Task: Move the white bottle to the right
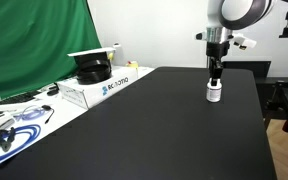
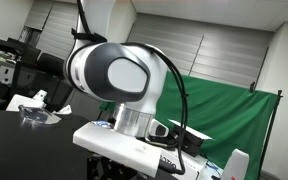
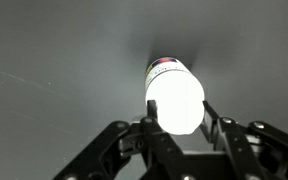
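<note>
Now hand (image 1: 214, 80) straddles white bottle (image 1: 213, 93) on black table (image 1: 154, 130), grip unclear; white box (image 1: 104, 88) well apart.

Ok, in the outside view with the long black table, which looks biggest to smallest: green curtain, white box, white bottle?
1. green curtain, by far
2. white box
3. white bottle, tiny
The gaps are clear, so no ties.
</note>
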